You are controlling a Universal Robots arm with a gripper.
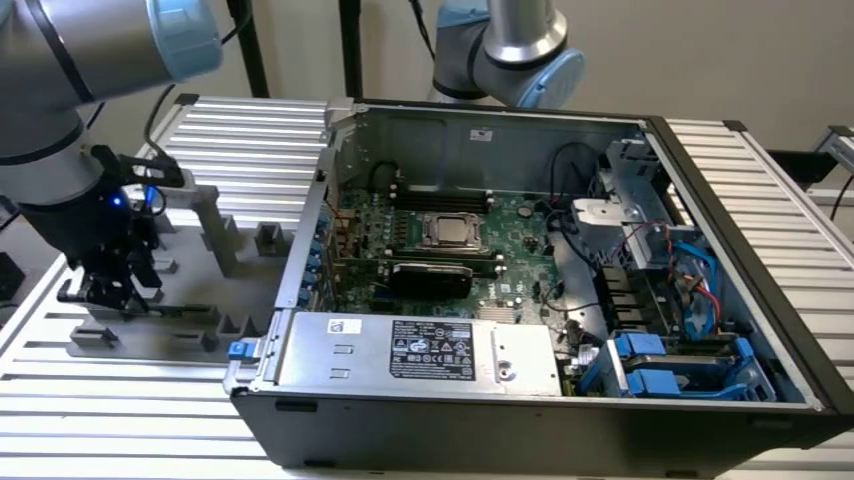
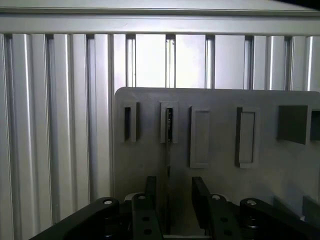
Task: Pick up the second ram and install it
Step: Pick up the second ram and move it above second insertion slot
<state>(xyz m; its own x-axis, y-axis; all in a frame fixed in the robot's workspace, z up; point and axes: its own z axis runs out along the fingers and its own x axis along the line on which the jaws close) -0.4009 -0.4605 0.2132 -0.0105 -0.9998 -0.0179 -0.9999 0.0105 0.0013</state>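
Note:
The second ram [image 2: 168, 150] stands on edge in a slot of the grey fixture plate [image 2: 280, 170] and shows as a thin dark line. My gripper [image 2: 172, 197] is open, one black finger [image 2: 150, 192] on each side of the stick, with a gap showing on both sides. In the exterior view the gripper [image 1: 114, 292] hangs low over the fixture plate [image 1: 234, 300] at that view's left, beside the open computer case [image 1: 307, 250]. The motherboard [image 1: 514, 230] lies inside the case with dark memory slots [image 1: 441, 188] along its far side.
Upright grey fixture blocks [image 1: 214, 225] stand on the plate close to the arm. The case holds a power supply [image 1: 427, 350], cables [image 1: 694, 270] and blue drive brackets [image 1: 667, 375]. A second robot arm [image 1: 514, 50] stands behind the case. Ribbed aluminium table [image 2: 50, 125] surrounds the plate.

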